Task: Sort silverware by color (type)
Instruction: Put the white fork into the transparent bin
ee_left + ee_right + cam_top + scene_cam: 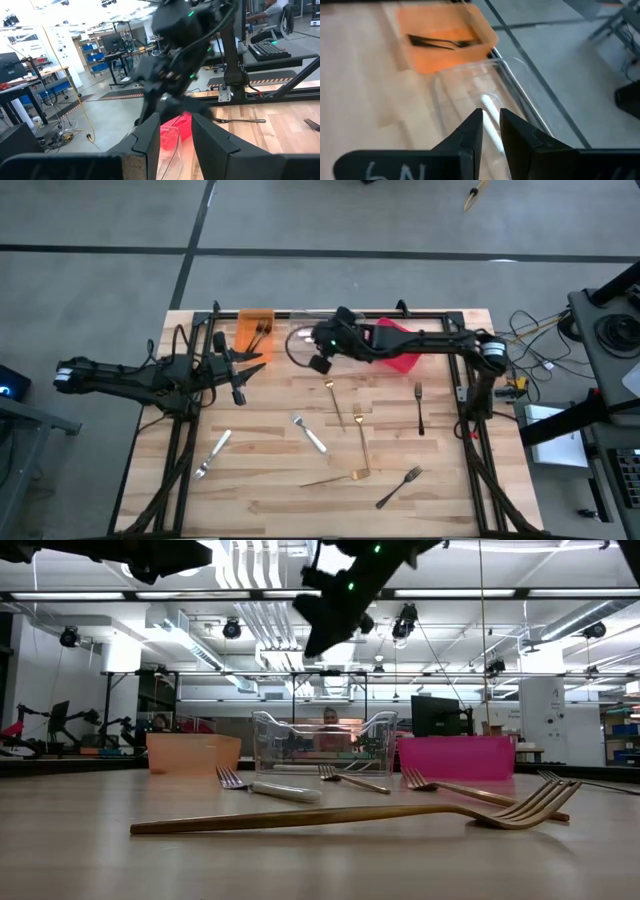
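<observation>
Nearest the front edge of the pale wooden slat table (pixel 260 480), a slim gold fork (pixel 338 476) lies flat with its long axis running side to side; in the low view it is the long gold utensil (pixel 350 815) across the foreground. Just beside it to the right lies a dark black fork (pixel 398 487), angled. To the left, well apart, lies a white-handled silver utensil (pixel 213 453).

Farther in, across the middle of the table, lie another white-handled silver fork (pixel 309 433), two more gold utensils (pixel 361 438) (pixel 334 402) with their long axes running front to back, and a second dark fork (pixel 419 407) toward the right.

Along the far edge stand three plastic bins in a row: an orange bin (pixel 255 332) on the left, already holding dark utensils (pixel 437 42); a clear bin (pixel 322 745) in the middle; and a red-pink bin (pixel 398 348) on the right.

The right gripper (pixel 322 352) hangs above the clear bin. In its wrist view its two dark fingers (pixel 470 131) stand a narrow gap apart, and a white-handled utensil (pixel 490 120) shows just beyond them, inside the clear bin, long axis pointing away from the claw. The fingers have let go of it.

The left gripper (pixel 240 372) waits near the orange bin at the left, fingers (pixel 150 140) somewhat apart and clamped on nothing.

Judging from the layout, the gold forks lie nearer the right arm and the white-handled utensil at front left nearer the left arm.
</observation>
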Motion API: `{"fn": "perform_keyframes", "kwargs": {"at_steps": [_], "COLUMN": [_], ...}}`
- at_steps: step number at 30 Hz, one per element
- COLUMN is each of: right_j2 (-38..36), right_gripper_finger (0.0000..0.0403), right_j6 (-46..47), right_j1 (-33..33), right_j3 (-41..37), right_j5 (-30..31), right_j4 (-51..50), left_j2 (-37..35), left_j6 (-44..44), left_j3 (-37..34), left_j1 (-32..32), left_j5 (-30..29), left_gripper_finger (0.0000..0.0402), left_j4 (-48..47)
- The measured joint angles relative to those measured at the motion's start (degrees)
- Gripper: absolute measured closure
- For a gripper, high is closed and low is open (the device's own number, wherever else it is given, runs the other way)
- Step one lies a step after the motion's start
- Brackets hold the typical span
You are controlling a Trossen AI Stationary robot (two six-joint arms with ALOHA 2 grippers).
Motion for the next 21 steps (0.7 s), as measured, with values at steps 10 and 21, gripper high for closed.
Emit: {"fn": "perform_keyframes", "kwargs": {"at_steps": [10,21], "right_j2": [-13.1,-28.2], "right_gripper_finger": [0.0347,0.0346], "right_j6": [2.0,5.1], "right_j1": [4.0,5.5], "right_j3": [-15.4,-35.0], "right_j5": [0.0,-0.2], "right_j4": [8.3,19.9], "left_j2": [0.2,0.6], "left_j6": [0.0,-2.0], "left_j3": [0.0,0.0], "left_j1": [0.0,0.0], "left_j5": [0.0,0.0], "left_gripper_finger": [0.0308,0.0308], "left_j4": [0.1,0.1]}}
